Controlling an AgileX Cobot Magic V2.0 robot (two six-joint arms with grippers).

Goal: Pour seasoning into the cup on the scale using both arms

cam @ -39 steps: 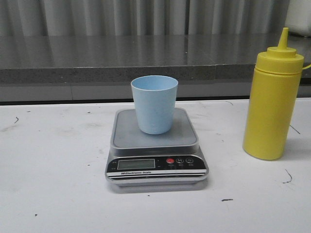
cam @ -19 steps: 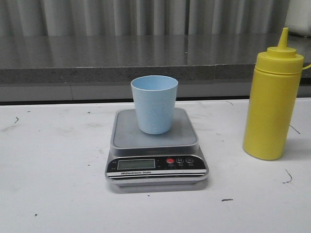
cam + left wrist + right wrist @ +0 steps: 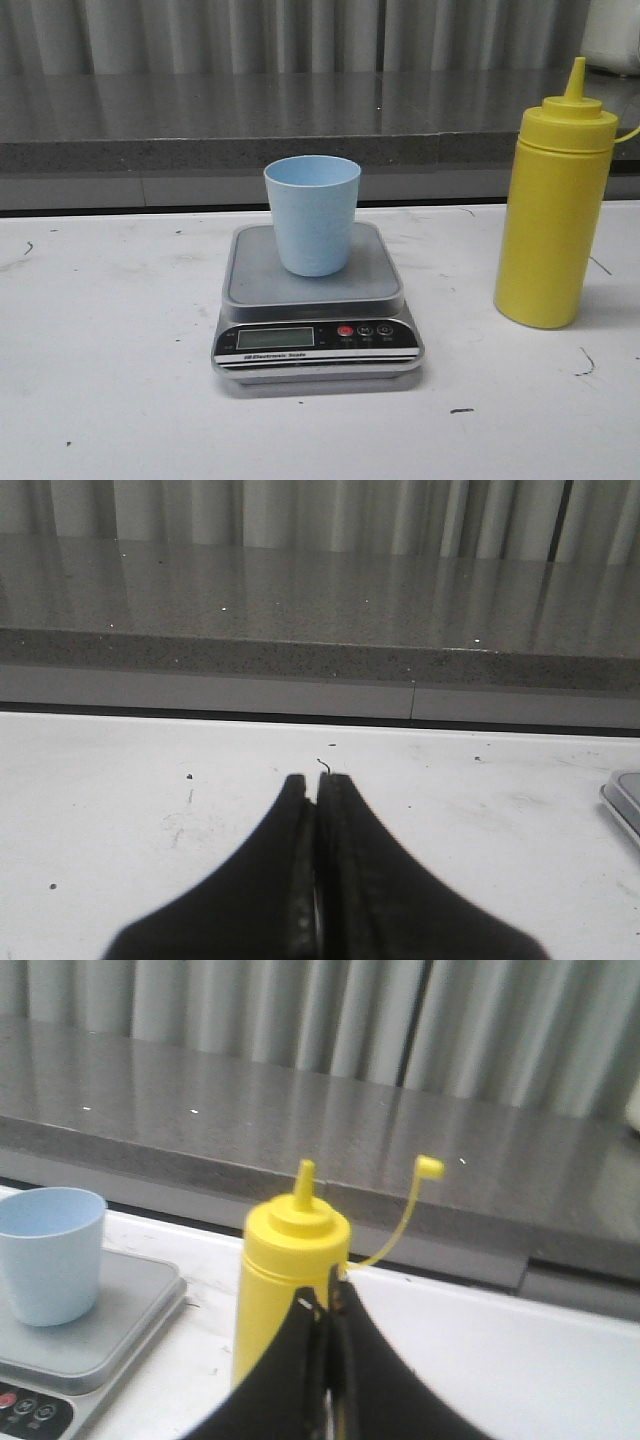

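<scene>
A light blue cup (image 3: 312, 214) stands upright on the platform of a silver-grey scale (image 3: 316, 345) at the table's middle. A tall yellow seasoning bottle (image 3: 555, 215) with a cone nozzle stands upright to the right of the scale. Neither gripper shows in the front view. In the right wrist view my right gripper (image 3: 328, 1295) is shut and empty, just in front of the bottle (image 3: 275, 1290), with the cup (image 3: 50, 1252) and scale (image 3: 95, 1345) to one side. In the left wrist view my left gripper (image 3: 316, 780) is shut and empty over bare table, with a corner of the scale (image 3: 625, 798) at the frame edge.
A dark grey speckled ledge (image 3: 200, 125) runs along the back of the white table (image 3: 110, 400), with a ribbed grey wall behind. The bottle's tethered cap (image 3: 428, 1168) sticks out on a thin yellow strap.
The whole front view has shifted slightly left; the cup, scale and bottle keep their places relative to each other.
</scene>
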